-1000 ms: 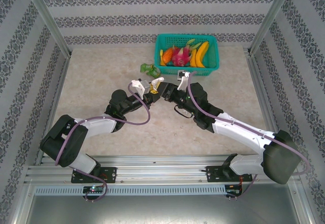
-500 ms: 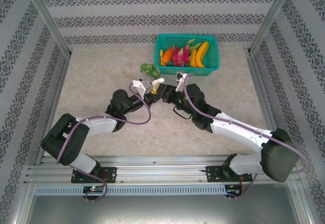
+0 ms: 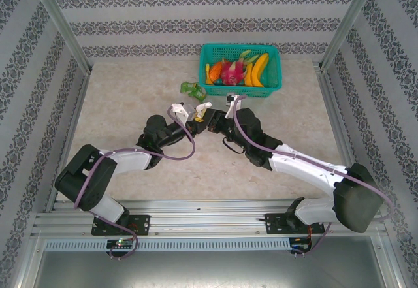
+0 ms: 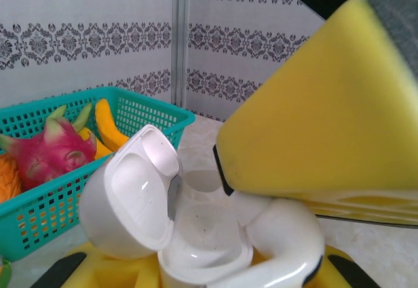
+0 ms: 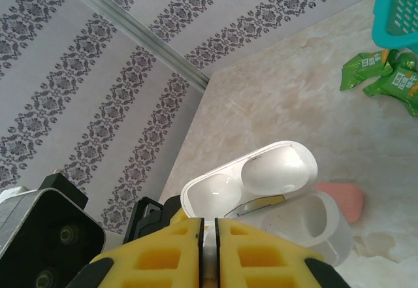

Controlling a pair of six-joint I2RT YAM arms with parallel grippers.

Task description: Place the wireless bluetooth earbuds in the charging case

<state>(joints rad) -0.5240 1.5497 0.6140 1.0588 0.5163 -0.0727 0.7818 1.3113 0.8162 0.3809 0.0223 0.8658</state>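
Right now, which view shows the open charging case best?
Left wrist: the charging case is close and large, lid hinged open, wells visible, a white earbud at its rim. Right wrist shows the lid's inside and one well above its own yellow fingers. Top external renders it a small white shape.

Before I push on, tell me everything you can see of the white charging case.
The white charging case is glossy, rounded plastic and stands open: its lid is hinged up and back, showing two smooth hollows, and one empty well shows in the body. The yellow pads of the left hand grip its base. A white earbud rests at its rim, under the yellow pad of the right hand.
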